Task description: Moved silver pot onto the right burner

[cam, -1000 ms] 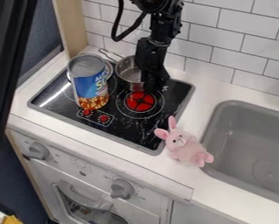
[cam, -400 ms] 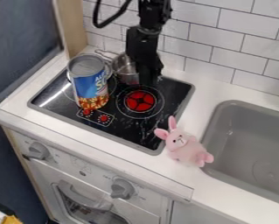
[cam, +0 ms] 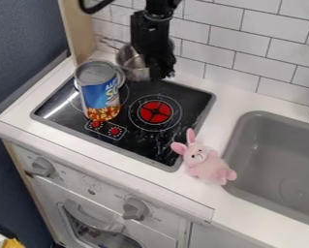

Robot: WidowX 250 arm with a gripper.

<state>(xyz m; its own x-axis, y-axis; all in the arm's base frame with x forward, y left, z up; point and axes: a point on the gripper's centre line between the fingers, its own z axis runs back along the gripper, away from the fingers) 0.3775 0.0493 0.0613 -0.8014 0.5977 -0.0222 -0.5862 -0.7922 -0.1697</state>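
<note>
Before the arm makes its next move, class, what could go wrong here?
The pot is close behind the can, so a swing might topple the can. The end effector covers part of the pot, perhaps hiding a poor grip. The pot could also land off-centre on the red burner.

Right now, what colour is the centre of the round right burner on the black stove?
The burner centre is red with dark spokes, clearest in camera view.
</note>
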